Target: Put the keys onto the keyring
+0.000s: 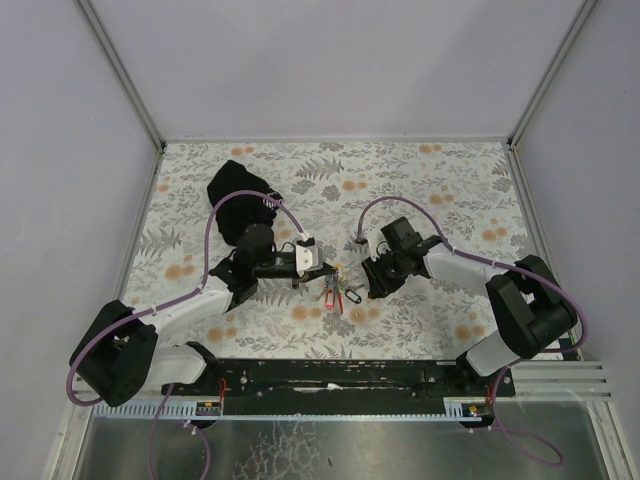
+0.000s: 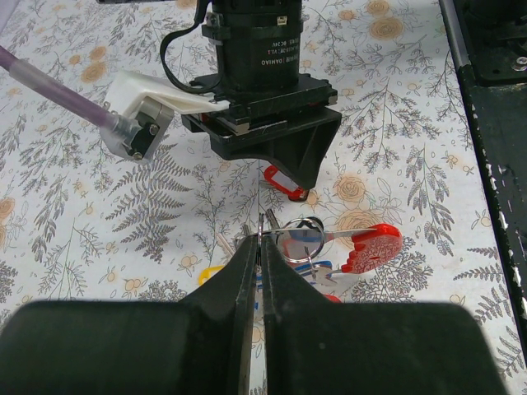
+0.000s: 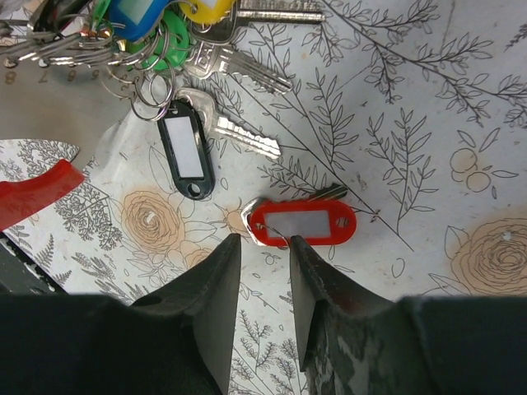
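Observation:
A bunch of keys (image 1: 338,290) with coloured tags hangs above the floral mat between the two grippers. My left gripper (image 2: 260,245) is shut on the thin metal keyring (image 2: 263,224), which stands edge-on between its tips; a yellow tag (image 2: 210,274), a blue tag (image 2: 317,267) and a red foot-shaped fob (image 2: 372,247) hang by it. My right gripper (image 3: 263,240) is open and low over the mat. A loose key with a red tag (image 3: 303,222) lies flat just beyond its fingertips. A black-tagged key (image 3: 185,156) lies further out, by the bunch (image 3: 140,33).
A black cloth pouch (image 1: 240,195) lies at the back left of the mat. The two grippers (image 1: 318,262) (image 1: 362,270) face each other closely. White walls enclose the mat; a black rail (image 1: 340,375) runs along the near edge.

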### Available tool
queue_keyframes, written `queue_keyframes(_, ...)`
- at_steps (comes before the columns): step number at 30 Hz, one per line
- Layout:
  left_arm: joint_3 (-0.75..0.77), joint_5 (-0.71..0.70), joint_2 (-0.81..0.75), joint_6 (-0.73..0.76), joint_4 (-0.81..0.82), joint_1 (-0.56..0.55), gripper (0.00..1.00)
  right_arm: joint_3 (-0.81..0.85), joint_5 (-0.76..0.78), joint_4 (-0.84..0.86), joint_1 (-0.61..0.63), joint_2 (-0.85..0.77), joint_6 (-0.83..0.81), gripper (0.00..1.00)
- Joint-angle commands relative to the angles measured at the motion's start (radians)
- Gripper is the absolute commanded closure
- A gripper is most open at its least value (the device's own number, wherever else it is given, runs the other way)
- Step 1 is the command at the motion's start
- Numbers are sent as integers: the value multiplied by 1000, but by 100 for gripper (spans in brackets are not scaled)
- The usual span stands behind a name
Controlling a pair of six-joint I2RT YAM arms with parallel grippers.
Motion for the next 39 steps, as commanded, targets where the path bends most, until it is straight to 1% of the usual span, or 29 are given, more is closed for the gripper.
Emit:
queue_keyframes(1,2,-5,-5,1,51,7,100,39,-40,-27,5,9,-14,64)
queue_keyframes(8,3,-5,-7,2,50,7,100,32,-73,-21,5,-5,-9,70)
queue_keyframes(17,4,-1,-5,1,50,7,100,22,-98,16,6,-21,-1,76)
queue_keyframes(26,5,0,-4,1,52,7,100,22,-107,23,26,-15,8,78)
queue_keyframes(39,5,-1,-4,-2,53,6,100,28,-31,25,67,4,42,79)
